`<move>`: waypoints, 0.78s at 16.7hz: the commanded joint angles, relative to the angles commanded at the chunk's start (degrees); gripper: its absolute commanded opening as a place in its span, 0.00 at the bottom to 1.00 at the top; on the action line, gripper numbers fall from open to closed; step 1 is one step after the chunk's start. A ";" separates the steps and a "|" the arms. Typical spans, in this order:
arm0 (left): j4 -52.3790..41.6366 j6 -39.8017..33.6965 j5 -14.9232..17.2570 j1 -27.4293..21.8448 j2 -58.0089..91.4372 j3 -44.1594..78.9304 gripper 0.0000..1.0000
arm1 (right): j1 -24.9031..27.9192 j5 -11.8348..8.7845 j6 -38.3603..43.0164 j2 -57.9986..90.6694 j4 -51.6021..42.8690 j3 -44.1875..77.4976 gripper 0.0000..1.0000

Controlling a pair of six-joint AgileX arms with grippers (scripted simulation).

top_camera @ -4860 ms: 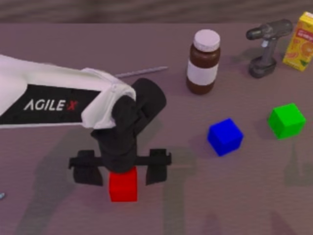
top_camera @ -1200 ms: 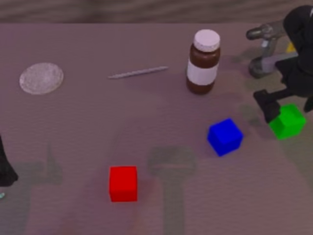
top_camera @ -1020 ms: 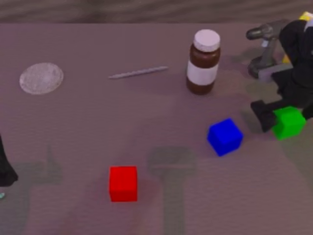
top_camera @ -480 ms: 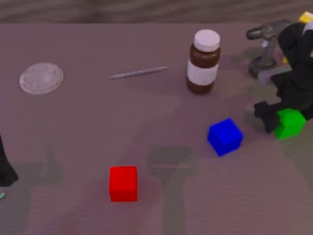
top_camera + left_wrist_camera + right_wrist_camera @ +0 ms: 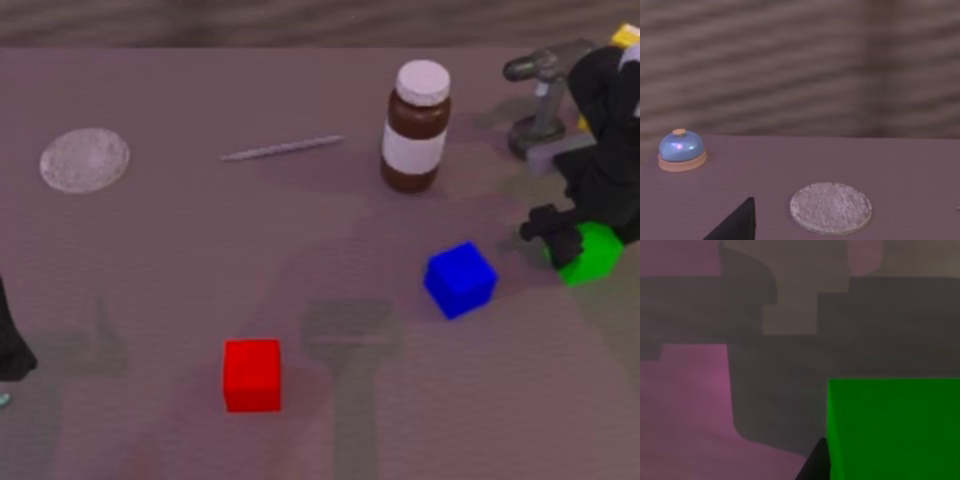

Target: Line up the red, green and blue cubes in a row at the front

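- From the top view, the right gripper (image 5: 585, 238) was low over the green cube (image 5: 592, 254) near the right edge of the table (image 5: 200, 260). One dark finger (image 5: 556, 232) touched the cube's left side; the other finger was hidden by the arm, so I judged the gripper to be closed on the cube, but not with full certainty.
- The blue cube (image 5: 460, 279) lay near the green one, on its left, not touching it. The red cube (image 5: 251, 374) was well apart, close to the front edge and left of the middle. The three cubes did not form a row.
- At the back stood a brown jar (image 5: 415, 127), a drill (image 5: 545, 95) and a corner of a juice carton (image 5: 625, 38). A thin rod (image 5: 282, 149) and a grey disc (image 5: 85, 160) lay on the left side.
- The left arm (image 5: 12, 345) was parked at the left edge.
- The left wrist view showed the grey disc (image 5: 831, 208), a small blue bell (image 5: 682, 150) and a dark fingertip (image 5: 737, 225); whether that gripper was open I cannot tell.
- The right wrist view showed the green cube (image 5: 894, 429) very close, with a dark fingertip (image 5: 812, 467) against its edge.
- Risk, as I judge: the hold seemed to sit near the cube's corner, so the cube could turn or slip out when lifted. On the way to the front, the carried cube or a finger could also push the blue cube.
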 joint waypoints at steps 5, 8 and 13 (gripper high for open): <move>0.00 0.00 0.00 0.00 0.00 0.00 1.00 | 0.00 0.00 0.00 0.00 0.00 0.00 0.00; 0.00 0.00 0.00 0.00 0.00 0.00 1.00 | 0.00 0.00 0.00 0.00 0.00 0.00 0.00; 0.00 0.00 0.00 0.00 0.00 0.00 1.00 | 0.17 -0.07 -0.13 -1.64 -4.49 3.05 0.00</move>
